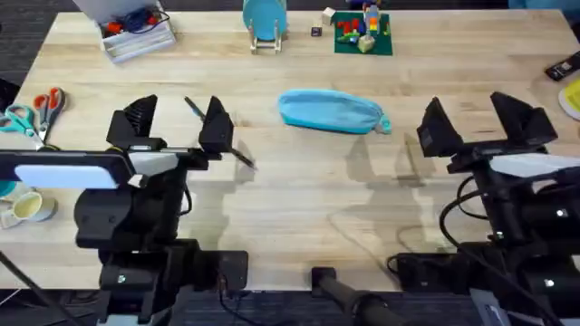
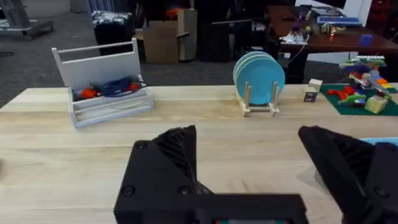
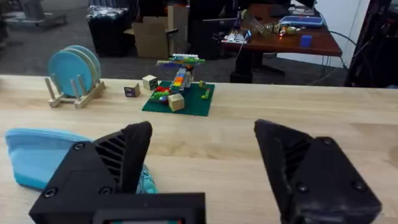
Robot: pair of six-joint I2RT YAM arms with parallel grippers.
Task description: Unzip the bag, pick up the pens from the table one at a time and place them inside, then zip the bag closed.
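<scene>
The light blue bag (image 1: 331, 111) lies on the table (image 1: 299, 199) at centre back, its pale pull tab (image 1: 385, 125) at the right end; the zip looks closed. My left gripper (image 1: 177, 122) hovers open to the bag's left. A thin dark pen (image 1: 194, 108) shows between its fingers, and a dark pen stretch (image 1: 243, 158) shows past the right finger (image 1: 216, 125); whether these are one pen or two I cannot tell. My right gripper (image 1: 480, 122) is open to the bag's right. In the right wrist view the bag (image 3: 43, 155) lies beside the open gripper (image 3: 202, 168).
Scissors (image 1: 41, 109) lie at the left edge, with a cup (image 1: 27, 208) nearer me. Along the back stand a white tray (image 1: 136, 32), a blue disc on a wooden stand (image 1: 265, 23) and a green plate with bricks (image 1: 362, 32).
</scene>
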